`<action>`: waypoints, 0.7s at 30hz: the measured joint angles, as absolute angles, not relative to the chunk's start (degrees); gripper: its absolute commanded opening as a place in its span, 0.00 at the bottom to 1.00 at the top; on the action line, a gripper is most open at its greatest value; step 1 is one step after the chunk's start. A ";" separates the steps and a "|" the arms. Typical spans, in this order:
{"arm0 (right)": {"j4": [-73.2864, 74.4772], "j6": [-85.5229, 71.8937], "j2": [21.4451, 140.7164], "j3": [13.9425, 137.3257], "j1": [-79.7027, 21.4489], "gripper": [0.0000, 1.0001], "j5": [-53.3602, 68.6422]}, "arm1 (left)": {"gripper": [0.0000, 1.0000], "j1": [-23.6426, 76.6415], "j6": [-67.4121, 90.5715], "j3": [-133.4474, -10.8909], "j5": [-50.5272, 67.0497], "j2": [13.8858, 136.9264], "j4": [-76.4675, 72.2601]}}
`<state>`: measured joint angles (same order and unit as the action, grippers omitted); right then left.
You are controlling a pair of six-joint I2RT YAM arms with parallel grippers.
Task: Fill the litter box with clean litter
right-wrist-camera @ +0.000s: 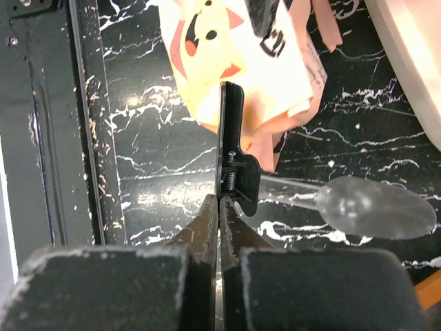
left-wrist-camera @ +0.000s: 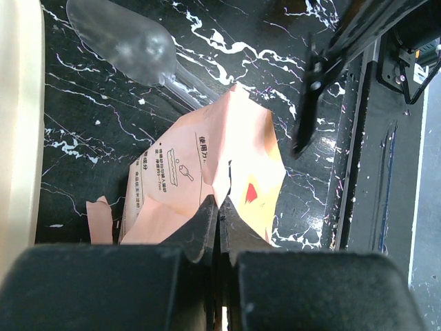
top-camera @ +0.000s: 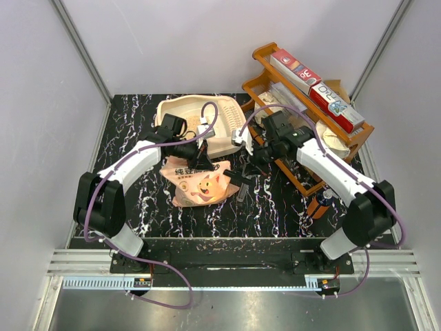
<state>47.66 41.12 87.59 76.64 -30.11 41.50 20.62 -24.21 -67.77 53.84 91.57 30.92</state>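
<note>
The large cream-beige plastic litter box (top-camera: 180, 110), a tray with rounded corners and raised walls, sits at the far middle of the black white-veined marble-look tabletop (top-camera: 269, 214). Its right end lies close to the brown wooden rack (top-camera: 270, 54). In the overhead view its inside shows pale and partly ribbed. Whether any granules lie in it cannot be told. In the left wrist view one plain, glossy wall runs along the left edge.

Just in front of the tray lies a pink-orange printed bag (top-camera: 200, 185) with Chinese text and a cartoon cat, crumpled and partly raised. The left pincer (left-wrist-camera: 218, 205) is clenched on a folded ridge of this bag, its two fingers pressed together with the paper between them. The right pincer (right-wrist-camera: 219, 201) is clamped on a black spring clip (right-wrist-camera: 232, 148), which stands upright from its tips with its far end at the bag's edge.

A clear plastic scoop (right-wrist-camera: 375, 207) rests on the tabletop to the right of the bag. The rack holds long red-and-white boxes (top-camera: 315, 87).
</note>
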 measured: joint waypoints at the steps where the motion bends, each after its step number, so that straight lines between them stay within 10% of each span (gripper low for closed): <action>1: 46.96 40.60 88.38 77.03 -30.37 0.00 41.50 | 0.00 20.64 -24.25 -67.85 53.84 91.59 31.03; 12: 41.10 32.88 93.30 79.72 -31.05 0.00 41.17 | 0.38 20.62 -25.19 -68.69 55.66 91.77 31.94; 21: 39.40 29.85 93.30 79.70 -31.11 0.00 39.88 | 0.45 21.41 -26.13 -69.43 58.87 93.30 33.01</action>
